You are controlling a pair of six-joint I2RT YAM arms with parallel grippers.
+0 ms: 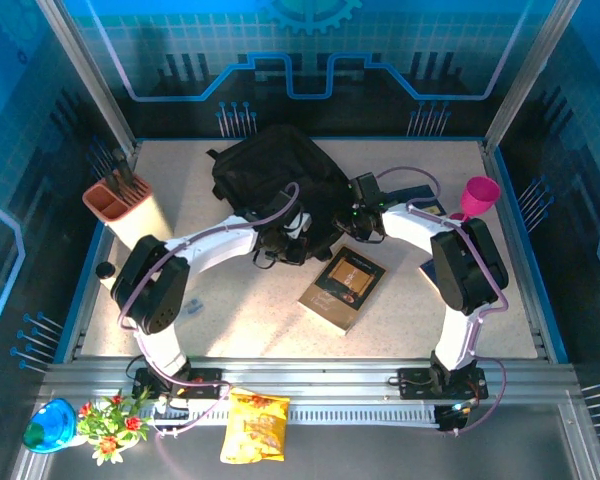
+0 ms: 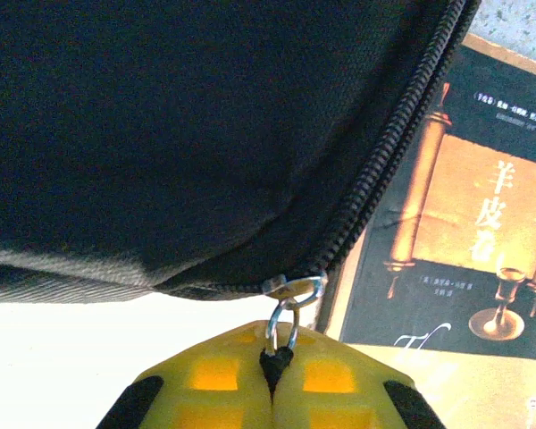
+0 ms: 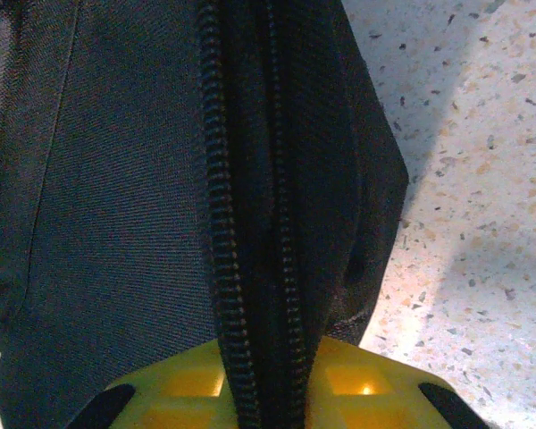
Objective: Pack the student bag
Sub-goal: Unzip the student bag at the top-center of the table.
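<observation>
Top external view first: where is the student bag (image 1: 280,175)?

You'll find it lying on the speckled surface (image 1: 230,320), in the centre and toward the far side. A book (image 1: 342,288) sits just beside its near edge.

And the grippers?

Your left gripper (image 2: 272,384) is pinched together on the black tab of the zipper pull (image 2: 290,299). Your right gripper (image 3: 268,393) straddles the student bag's zipper seam. Its fingers look pressed onto the fabric, though the close view makes that hard to confirm.
</observation>
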